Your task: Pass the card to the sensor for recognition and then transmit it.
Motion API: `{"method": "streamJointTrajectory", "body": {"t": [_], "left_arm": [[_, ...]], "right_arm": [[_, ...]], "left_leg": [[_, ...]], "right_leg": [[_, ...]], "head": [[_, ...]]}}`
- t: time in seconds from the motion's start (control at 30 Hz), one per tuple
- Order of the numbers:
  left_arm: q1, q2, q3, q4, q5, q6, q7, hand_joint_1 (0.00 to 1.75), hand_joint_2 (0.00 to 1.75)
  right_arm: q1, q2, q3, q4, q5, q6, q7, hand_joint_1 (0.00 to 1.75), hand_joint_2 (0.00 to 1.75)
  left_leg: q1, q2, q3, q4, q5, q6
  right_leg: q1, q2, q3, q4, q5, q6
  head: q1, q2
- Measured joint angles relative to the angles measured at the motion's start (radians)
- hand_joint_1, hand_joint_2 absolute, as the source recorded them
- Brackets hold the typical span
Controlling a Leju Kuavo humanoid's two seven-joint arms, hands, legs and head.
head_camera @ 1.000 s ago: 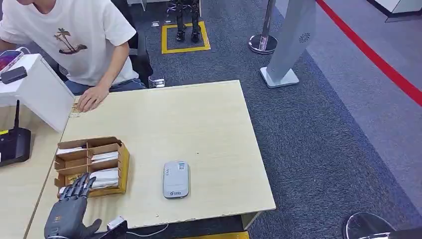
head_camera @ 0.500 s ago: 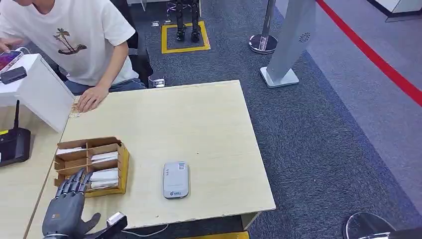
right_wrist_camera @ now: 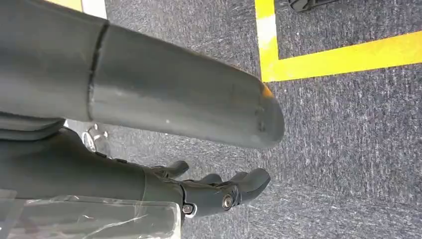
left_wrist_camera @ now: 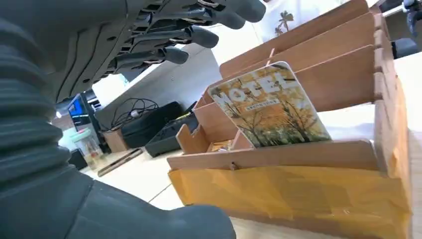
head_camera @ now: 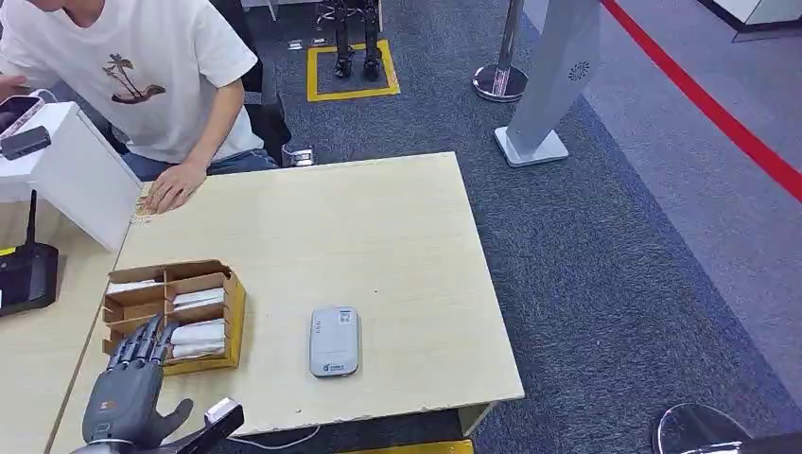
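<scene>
I read even, bright indoor light from overhead, soft shadows. Head view sharp, mild compression. Left wrist view: glare behind, hand (left_wrist_camera: 99, 45) blurred close-up. Right wrist view: thumb (right_wrist_camera: 174, 104) soft.

Head view overlooks table (head_camera: 378, 227); wrist views sit close.

A person in a white palm-tree shirt (head_camera: 142, 76) sits at the far edge of the light wooden surface (head_camera: 378, 236), one hand (head_camera: 170, 187) flat on it. Beside them, a white box (head_camera: 71, 165) carries a small dark device (head_camera: 24, 142), possibly a remote. A black box with an upright antenna (head_camera: 26, 274) sits on the neighbouring surface. Out on the grey carpet: a yellow floor square (head_camera: 352, 68), a chrome post base (head_camera: 499, 83), a tall grey stand (head_camera: 553, 85), and a red line (head_camera: 719, 113).
</scene>
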Motion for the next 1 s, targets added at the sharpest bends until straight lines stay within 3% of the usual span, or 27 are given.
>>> {"method": "streamJointTrajectory", "body": {"t": [1.0], "left_arm": [[-0.011, -0.002, 0.065, 0.003, 0.002, -0.023, 0.007, 0.00, 1.75]], "right_arm": [[0.000, 0.000, 0.000, 0.000, 0.010, 0.000, 0.008, 0.00, 0.00]], "left_leg": [[0.000, 0.000, 0.000, 0.000, 0.000, 0.000]], "right_leg": [[0.000, 0.000, 0.000, 0.000, 0.000, 0.000]], "head": [[0.000, 0.000]]}}
